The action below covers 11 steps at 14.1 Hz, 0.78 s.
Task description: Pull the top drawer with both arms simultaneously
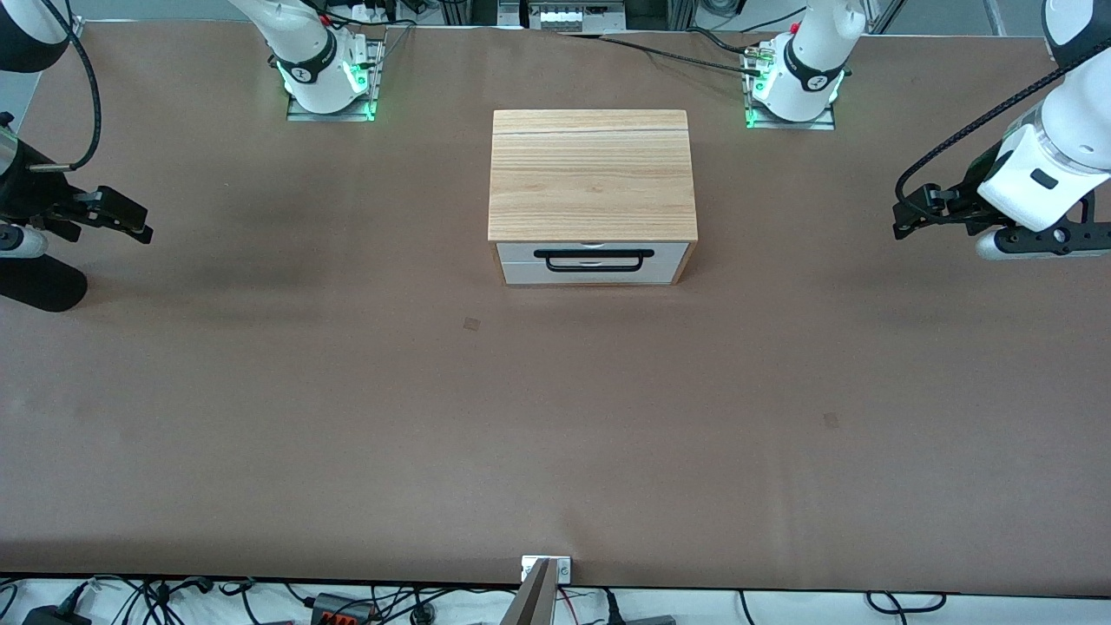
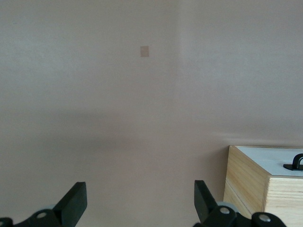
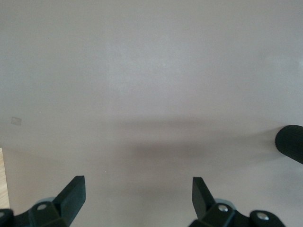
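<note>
1. Top drawer [image 1: 594,249] sat closed in the light-wood cabinet [image 1: 593,178], which I saw mid-bench, nearer the edge where the bases stand, its black handle [image 1: 594,260] untouched.
2. I saw the left pincer [image 1: 911,219] hovering released near the bench edge at its own end, well apart from the cabinet.
3. I saw the right pincer [image 1: 121,217] hovering released near the edge at its end, likewise well apart.

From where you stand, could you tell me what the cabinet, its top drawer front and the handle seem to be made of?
The cabinet looks like light wood or wood veneer, matte, with straight grain lines across its top. The top drawer front appears to be smooth white painted or laminated board; which one is unclear. The handle is a thin black bar, probably metal or plastic. Both the left gripper and right gripper hang open over bare table, away from the cabinet.
</note>
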Tool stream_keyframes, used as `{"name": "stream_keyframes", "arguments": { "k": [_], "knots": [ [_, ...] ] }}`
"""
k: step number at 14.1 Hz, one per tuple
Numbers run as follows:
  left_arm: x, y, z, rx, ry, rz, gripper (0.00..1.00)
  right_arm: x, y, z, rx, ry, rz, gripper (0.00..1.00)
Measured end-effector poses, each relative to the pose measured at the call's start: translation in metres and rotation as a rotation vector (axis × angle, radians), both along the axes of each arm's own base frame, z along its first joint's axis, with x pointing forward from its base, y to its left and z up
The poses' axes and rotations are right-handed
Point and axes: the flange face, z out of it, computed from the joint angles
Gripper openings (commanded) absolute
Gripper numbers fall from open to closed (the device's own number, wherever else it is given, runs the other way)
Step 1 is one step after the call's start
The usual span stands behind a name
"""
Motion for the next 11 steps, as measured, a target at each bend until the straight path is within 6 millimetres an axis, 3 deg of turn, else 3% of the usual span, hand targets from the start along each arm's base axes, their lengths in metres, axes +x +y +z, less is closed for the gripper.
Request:
{"name": "stream_keyframes", "arguments": {
  "k": [6,9,11],
  "knots": [
    [0.005,-0.003,-0.012,-0.023,0.024,0.003,1.00,0.005,0.001,-0.009,0.019,0.006,-0.004,1.00],
    [0.017,-0.024,-0.030,-0.183,0.066,0.020,1.00,0.013,-0.001,-0.030,0.023,0.039,-0.008,1.00],
    [0.024,-0.050,-0.050,-0.314,0.121,0.026,1.00,0.017,-0.004,-0.043,0.025,0.062,-0.013,1.00]
  ]
}}
